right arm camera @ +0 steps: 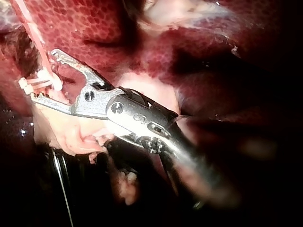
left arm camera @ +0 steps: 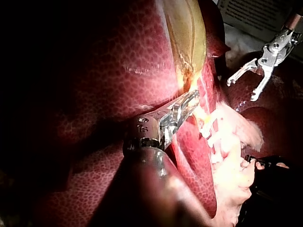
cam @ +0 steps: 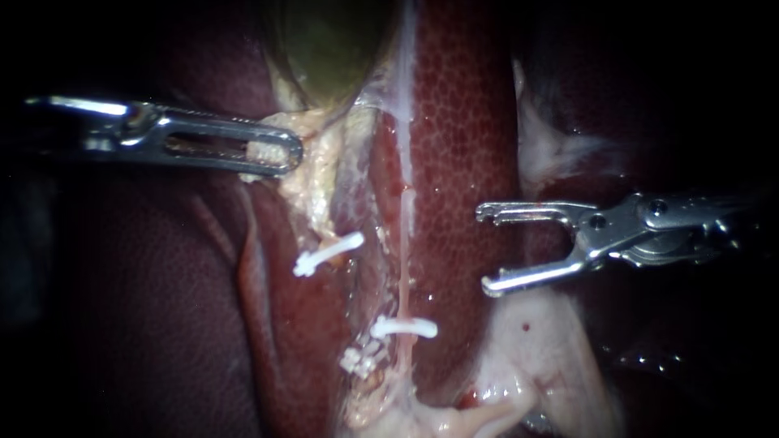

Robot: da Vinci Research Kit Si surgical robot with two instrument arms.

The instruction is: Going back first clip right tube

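The right tube [cam: 403, 243] runs thin and pink down the liver [cam: 462, 138], with a white clip [cam: 403, 328] across its lower part. To its left, another white clip [cam: 328, 253] crosses the left tube. My right instrument [cam: 484, 248] is to the right of the right tube, jaws open and empty, clear of the tube. In the right wrist view the open jaws [right arm camera: 42, 75] frame the clip [right arm camera: 37, 85] beyond them. My left instrument [cam: 288, 152] is shut on pale fatty tissue [cam: 312, 134] under the green gallbladder [cam: 324, 40], also seen in the left wrist view [left arm camera: 189, 103].
Pale fatty tissue [cam: 527, 349] lies below the right jaws, and more white tissue [cam: 552, 150] above them. Small white fragments [cam: 361, 357] sit beside the lower clip. Dark liver lobe [cam: 146, 308] fills the left side.
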